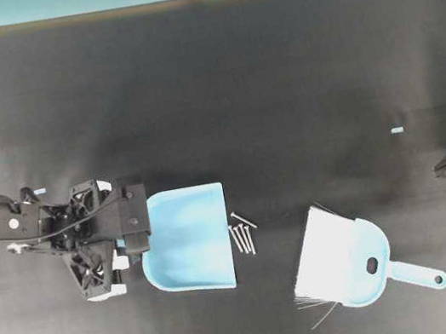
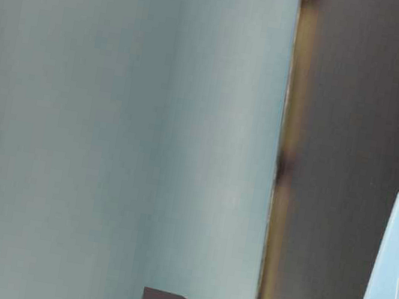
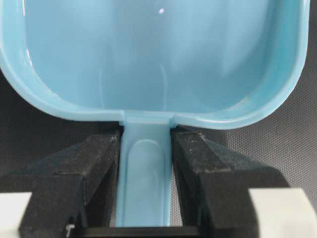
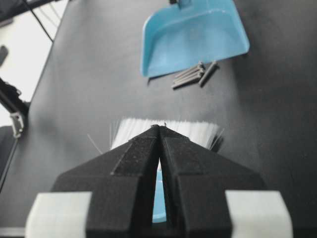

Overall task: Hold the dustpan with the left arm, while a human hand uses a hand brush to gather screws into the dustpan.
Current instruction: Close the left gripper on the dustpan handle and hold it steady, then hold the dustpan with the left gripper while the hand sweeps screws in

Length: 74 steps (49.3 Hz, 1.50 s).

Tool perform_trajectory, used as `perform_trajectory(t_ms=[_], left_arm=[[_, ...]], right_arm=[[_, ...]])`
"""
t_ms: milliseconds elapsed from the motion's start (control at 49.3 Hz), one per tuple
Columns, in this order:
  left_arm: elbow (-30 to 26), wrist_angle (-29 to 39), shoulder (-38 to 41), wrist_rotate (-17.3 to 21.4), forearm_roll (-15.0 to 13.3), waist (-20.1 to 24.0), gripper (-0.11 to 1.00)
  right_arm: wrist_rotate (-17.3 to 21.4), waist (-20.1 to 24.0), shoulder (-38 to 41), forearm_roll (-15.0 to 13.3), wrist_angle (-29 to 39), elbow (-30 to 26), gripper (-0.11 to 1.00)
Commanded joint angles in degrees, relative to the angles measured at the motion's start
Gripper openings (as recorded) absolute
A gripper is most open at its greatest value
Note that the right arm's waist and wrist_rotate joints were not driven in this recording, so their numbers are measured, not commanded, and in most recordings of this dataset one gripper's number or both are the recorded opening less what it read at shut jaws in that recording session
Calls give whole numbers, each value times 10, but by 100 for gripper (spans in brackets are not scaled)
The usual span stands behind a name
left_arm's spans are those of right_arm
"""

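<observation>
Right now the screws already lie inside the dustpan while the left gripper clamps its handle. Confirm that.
Not quite. The screws lie on the table just outside the dustpan's flat front edge, as the overhead view shows. The left gripper does clamp its handle.

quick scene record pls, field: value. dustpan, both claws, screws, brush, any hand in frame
dustpan: light blue dustpan flat on the black table, open front toward the screws
left claw: left claw closed on the dustpan handle, one finger on each side
right claw: right claw shut, holding nothing, pointing over the brush
screws: screws clustered just outside the dustpan's front edge, none inside
brush: hand brush lying on the table beyond the screws, untouched
human hand: none in view
</observation>
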Motion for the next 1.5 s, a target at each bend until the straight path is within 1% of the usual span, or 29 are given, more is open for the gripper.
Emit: perform_trajectory(t_ms=[0, 162, 305, 487, 731, 954, 1137, 1299, 1482], left_arm=[[-3, -1, -10, 2, 2, -1, 31], [8, -1, -51, 11, 2, -1, 31], [21, 2, -91, 11, 2, -1, 31], [18, 3, -121, 14, 2, 1, 31], [22, 24, -121, 11, 2, 1, 31], [17, 28, -116, 24, 2, 9, 31], [7, 53, -84, 31, 2, 23, 31], [-3, 53, -55, 31, 2, 29, 31], [-2, 51, -42, 27, 2, 33, 31]], right_arm=[[0, 0, 3, 0, -5, -4, 0], [0, 0, 3, 0, -5, -4, 0], [0, 0, 3, 0, -5, -4, 0], [-1, 0, 3, 0, -5, -4, 0], [-1, 0, 3, 0, -5, -4, 0], [-1, 0, 3, 0, -5, -4, 0], [0, 0, 3, 0, -5, -4, 0], [0, 0, 3, 0, -5, -3, 0], [0, 0, 3, 0, -5, -4, 0]])
